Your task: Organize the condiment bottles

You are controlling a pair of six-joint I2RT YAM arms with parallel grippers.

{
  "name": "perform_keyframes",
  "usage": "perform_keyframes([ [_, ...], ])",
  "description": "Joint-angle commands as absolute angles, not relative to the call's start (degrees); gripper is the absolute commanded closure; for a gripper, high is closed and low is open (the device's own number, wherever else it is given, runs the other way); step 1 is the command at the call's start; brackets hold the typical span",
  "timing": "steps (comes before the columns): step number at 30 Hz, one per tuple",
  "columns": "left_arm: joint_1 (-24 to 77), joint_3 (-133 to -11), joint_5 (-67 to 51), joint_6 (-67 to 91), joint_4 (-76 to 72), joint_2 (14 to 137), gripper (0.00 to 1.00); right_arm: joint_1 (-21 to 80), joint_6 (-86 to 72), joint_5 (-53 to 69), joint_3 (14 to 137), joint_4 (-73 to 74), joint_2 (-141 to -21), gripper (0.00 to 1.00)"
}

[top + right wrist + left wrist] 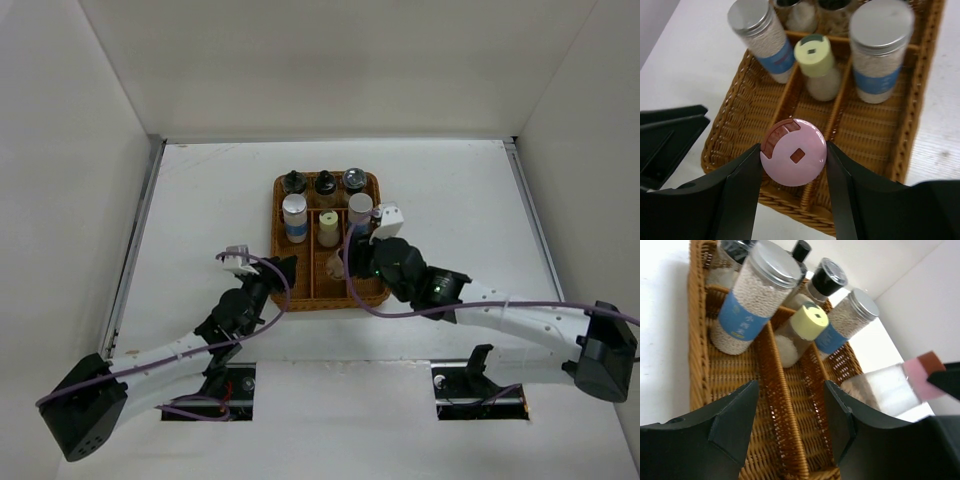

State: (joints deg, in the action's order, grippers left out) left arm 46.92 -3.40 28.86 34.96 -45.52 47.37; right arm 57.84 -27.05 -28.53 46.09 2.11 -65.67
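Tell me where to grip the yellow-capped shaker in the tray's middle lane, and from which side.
Grip the yellow-capped shaker by its round cap, coming straight down from above. It stands upright in the wicker tray, with a taller blue-banded jar close on either side, so a sideways approach would likely bump them; only its top is free.

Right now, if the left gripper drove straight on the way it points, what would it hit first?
Probably the yellow-capped bottle: the part-open left gripper points nearly level over the divider between two lanes. Depth is hard to judge from the wrist view.
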Motion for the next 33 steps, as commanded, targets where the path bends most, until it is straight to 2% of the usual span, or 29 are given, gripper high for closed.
perform_keyframes([
  [1, 45.13, -6.15, 29.27, 35.86, -44.39, 46.58, 0.48, 59.02, -27.77, -25.14, 49.39, -6.06, -67.84, 0.63],
  [10, 39.25, -10.10, 30.67, 46.49, -28.24, 46.32, 0.41, 58.84, -24.00, -26.89, 51.50, -9.58, -80.06, 0.63],
  [13, 36.88, -11.68, 31.20, 48.07, -22.34, 45.71, 0.41, 58.93, -22.24, -27.77, 52.82, -9.49, -83.92, 0.60],
  [16, 35.03, -13.01, 31.11, 48.16, -16.63, 42.99, 0.39, 59.02, -22.15, -28.30, 53.00, -10.02, -86.04, 0.49],
  [20, 33.44, -15.90, 32.17, 48.52, -9.78, 41.75, 0.36, 59.19, -22.33, -28.83, 52.12, -10.72, -85.00, 0.25],
  [21, 33.35, -16.95, 32.52, 48.52, -7.32, 41.84, 0.35, 59.19, -22.15, -29.26, 51.60, -11.42, -84.21, 0.16],
  [22, 33.35, -17.57, 32.87, 48.60, -5.29, 41.75, 0.34, 59.19, -22.06, -29.70, 51.07, -11.95, -83.16, 0.00],
  [25, 33.88, -17.93, 33.23, 51.05, -3.08, 40.96, 0.33, 58.93, -21.27, -31.02, 49.75, -12.13, -79.03, 0.00],
  [27, 34.14, -18.37, 31.04, 52.12, -2.99, 39.12, 0.42, 57.44, -20.66, -31.73, 48.96, -12.48, -76.04, 0.00],
  [29, 34.23, -18.11, 30.85, 51.51, -3.77, 36.40, 0.64, 55.69, -20.39, -31.82, 48.87, -12.66, -73.49, 0.00],
  [30, 34.06, -18.02, 31.11, 50.89, -4.21, 35.34, 0.80, 54.20, -20.30, -31.90, 48.78, -13.09, -72.08, 0.00],
  [32, 33.79, -20.02, 30.16, 49.06, -3.00, 34.89, 0.95, 50.86, -21.27, -32.34, 48.26, -14.23, -69.10, 0.00],
  [33, 34.49, -22.48, 28.58, 46.95, -0.73, 35.41, 0.99, 48.93, -21.88, -32.43, 47.64, -15.11, -67.52, 0.00],
])
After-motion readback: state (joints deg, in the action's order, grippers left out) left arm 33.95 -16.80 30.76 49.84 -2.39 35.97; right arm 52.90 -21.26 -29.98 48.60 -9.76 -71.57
